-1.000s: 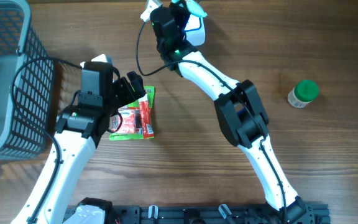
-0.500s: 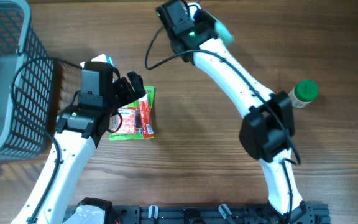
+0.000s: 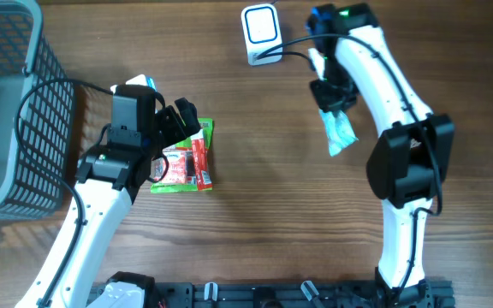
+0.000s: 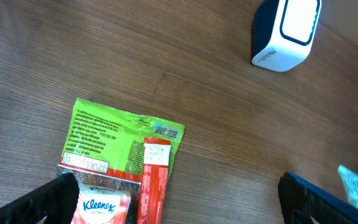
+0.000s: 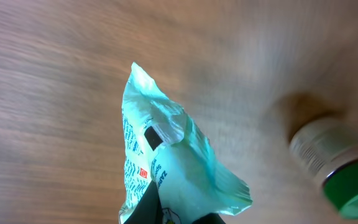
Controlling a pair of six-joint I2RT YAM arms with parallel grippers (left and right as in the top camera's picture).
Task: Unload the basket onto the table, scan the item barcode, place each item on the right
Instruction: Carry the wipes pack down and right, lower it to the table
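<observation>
My right gripper (image 3: 331, 100) is shut on a teal plastic packet (image 3: 339, 133), which hangs below it over the table, right of the scanner. In the right wrist view the crumpled packet (image 5: 166, 165) sticks up from the dark fingers (image 5: 180, 210). The white scanner with a blue rim (image 3: 260, 32) stands at the table's far edge and also shows in the left wrist view (image 4: 286, 31). My left gripper (image 3: 182, 124) hangs open high above a pile of packets, with its fingers (image 4: 51, 199) spread wide and holding nothing.
The pile holds a green packet (image 4: 123, 140), a red stick pack (image 4: 154, 180) and a Kleenex pack (image 4: 101, 208). A grey mesh basket (image 3: 7, 111) stands at the left edge. A white bottle with a green cap (image 5: 340, 168) lies near the held packet.
The right arm has swung away from the scanner to the right, carrying the teal packet, and the scanner is uncovered. The left arm has not moved.
</observation>
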